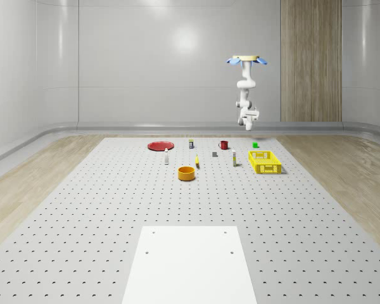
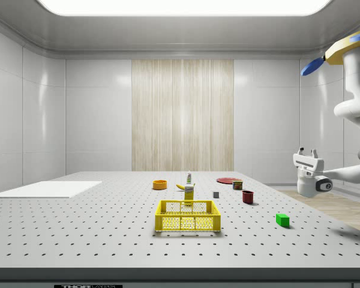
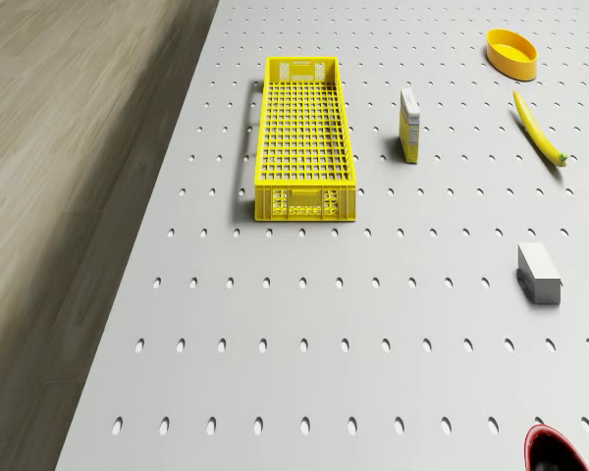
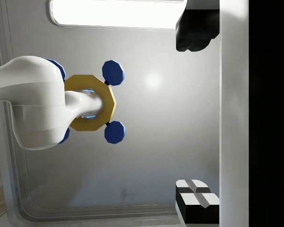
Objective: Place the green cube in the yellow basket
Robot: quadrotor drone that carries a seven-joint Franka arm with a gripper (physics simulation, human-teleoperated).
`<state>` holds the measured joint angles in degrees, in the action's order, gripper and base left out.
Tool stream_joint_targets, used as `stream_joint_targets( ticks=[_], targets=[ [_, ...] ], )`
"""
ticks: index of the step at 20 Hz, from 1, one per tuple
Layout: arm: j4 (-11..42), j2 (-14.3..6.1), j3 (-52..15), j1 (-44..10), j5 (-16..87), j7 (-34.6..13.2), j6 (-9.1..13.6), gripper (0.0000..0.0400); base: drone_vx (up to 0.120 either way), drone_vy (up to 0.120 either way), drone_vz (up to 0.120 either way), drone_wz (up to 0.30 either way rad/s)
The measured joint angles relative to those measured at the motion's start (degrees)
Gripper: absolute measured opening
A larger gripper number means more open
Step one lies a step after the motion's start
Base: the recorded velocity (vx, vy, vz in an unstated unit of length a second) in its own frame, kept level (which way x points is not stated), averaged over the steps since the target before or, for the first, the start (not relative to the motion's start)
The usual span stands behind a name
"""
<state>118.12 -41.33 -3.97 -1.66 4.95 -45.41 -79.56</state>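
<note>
The hand [image 2: 307, 157], fingers spread wide and empty, points upward and hangs high above the worktop [image 1: 101, 209] beneath the hovering drone [image 1: 247, 61]. The green cube [image 2: 282, 219] sits on the worktop below, at about seven o'clock from the hand in the side view, with bare worktop around it. The yellow basket [image 2: 188, 216] lies well apart at the cube's nine o'clock, near a red mug [image 2: 248, 197].

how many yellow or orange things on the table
3. The yellow basket sits at the whole-scene view's right, near the green cube. The orange bowl lies nearest the camera, mid-table. The banana lies just beyond the bowl. Small boxes with yellow labels aren't counted.
</note>
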Motion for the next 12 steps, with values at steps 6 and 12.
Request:
stream_joint_targets(
  ticks=[6,12],
  targets=[
    [1.32,-0.45,-6.32,-1.97,8.92,-1.22,-0.44,0.04,0.067,0.0,-0.12,0.0],
    [8.49,-2.17,-21.3,-7.09,31.0,-4.88,-1.54,0.04,0.12,0.0,-0.087,0.0]
  ],
)
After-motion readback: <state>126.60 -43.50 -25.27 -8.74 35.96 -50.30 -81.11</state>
